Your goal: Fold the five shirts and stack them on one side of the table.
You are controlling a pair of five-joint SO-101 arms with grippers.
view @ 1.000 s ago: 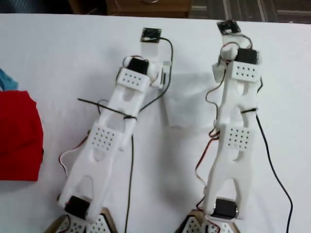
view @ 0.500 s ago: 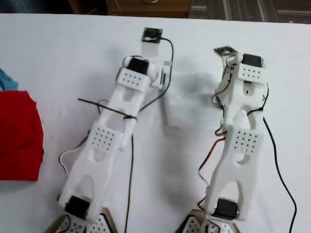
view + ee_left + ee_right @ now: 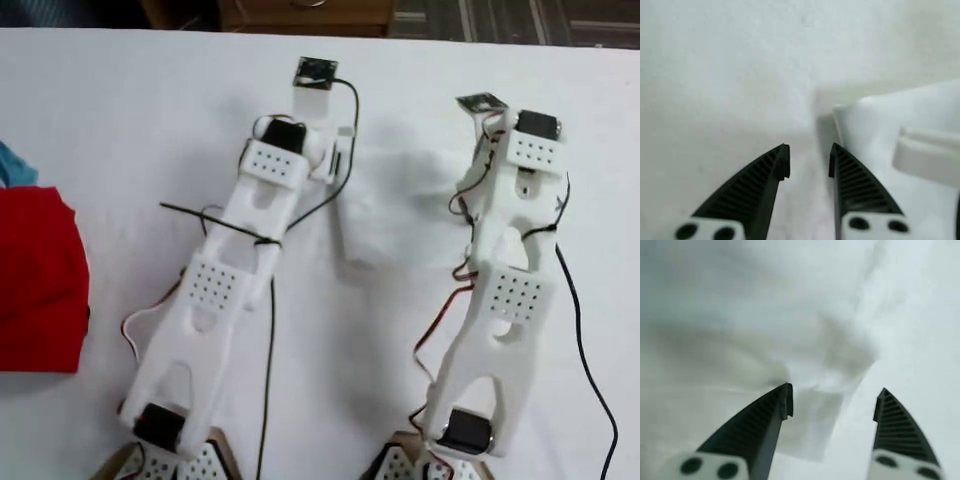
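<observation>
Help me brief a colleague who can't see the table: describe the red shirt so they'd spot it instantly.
On the white table seen from above, look to the edge beyond the left arm. The red shirt lies there as a flat bundle. It is the only red thing: blue cloth peeks beside it, and the white shirt sits between that arm and the right arm.
</observation>
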